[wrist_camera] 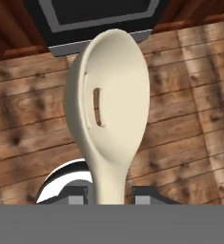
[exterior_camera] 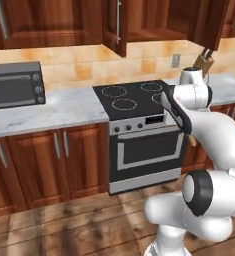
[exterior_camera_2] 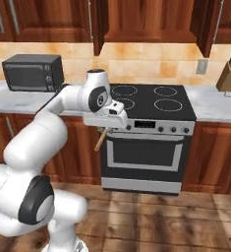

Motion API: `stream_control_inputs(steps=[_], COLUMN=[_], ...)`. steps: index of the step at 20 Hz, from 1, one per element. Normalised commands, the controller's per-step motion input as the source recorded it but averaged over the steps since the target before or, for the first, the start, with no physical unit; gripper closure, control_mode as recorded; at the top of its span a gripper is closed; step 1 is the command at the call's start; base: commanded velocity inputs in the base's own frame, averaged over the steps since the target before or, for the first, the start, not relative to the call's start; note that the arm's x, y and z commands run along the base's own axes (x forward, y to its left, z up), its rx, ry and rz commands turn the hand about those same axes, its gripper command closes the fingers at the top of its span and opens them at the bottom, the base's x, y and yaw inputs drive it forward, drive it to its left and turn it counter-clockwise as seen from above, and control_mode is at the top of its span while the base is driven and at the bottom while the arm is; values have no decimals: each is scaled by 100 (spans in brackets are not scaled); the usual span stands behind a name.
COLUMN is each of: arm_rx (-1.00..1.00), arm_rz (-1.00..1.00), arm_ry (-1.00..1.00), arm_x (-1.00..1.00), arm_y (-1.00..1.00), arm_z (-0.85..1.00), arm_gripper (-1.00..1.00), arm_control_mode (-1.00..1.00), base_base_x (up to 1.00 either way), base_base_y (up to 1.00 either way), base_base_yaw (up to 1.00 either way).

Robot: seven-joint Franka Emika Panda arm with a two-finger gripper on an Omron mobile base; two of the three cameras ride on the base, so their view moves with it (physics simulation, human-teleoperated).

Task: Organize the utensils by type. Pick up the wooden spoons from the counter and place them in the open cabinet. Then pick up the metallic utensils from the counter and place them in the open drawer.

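A light-tan wooden spoon (wrist_camera: pixel 113 95) with a slot in its oval bowl rises up the middle of the hand view, over the wood floor in front of the oven. My gripper (wrist_camera: pixel 108 195) is shut on its handle, one fingertip on each side. Seen from the right base camera, my gripper (exterior_camera_2: pixel 106 129) hangs by the stove's left front corner, and the spoon (exterior_camera_2: pixel 101 139) slants downward from it. The open cabinet (exterior_camera_2: pixel 146 22) is overhead above the stove, its doors swung out. The metallic utensils and the drawer are out of view.
A black stove (exterior_camera_2: pixel 146 103) with an oven door below stands straight ahead. A microwave (exterior_camera_2: pixel 33 73) sits on the marble worktop to the left and a knife block (exterior_camera_2: pixel 229 76) to the right. Closed lower cabinets (exterior_camera: pixel 54 165) flank the oven.
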Motion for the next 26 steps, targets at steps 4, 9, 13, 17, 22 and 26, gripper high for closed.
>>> stream_control_inputs(steps=[4,9,13,17,22,26], arm_rx=[0,0,0,0,0,0], arm_rz=[0,0,0,0,0,0], arm_ry=[0,0,0,0,0,0], arm_x=[0,0,0,0,0,0], arm_y=[0,0,0,0,0,0], arm_z=[0,0,0,0,0,0], arm_gripper=[100,100,100,100,100,100], arm_control_mode=[100,100,100,100,100,100], base_base_x=[68,73,73,77,91,86], base_base_y=[-4,-33,-45,-46,-26,-27], base_base_yaw=[-22,0,0,2,12,16])
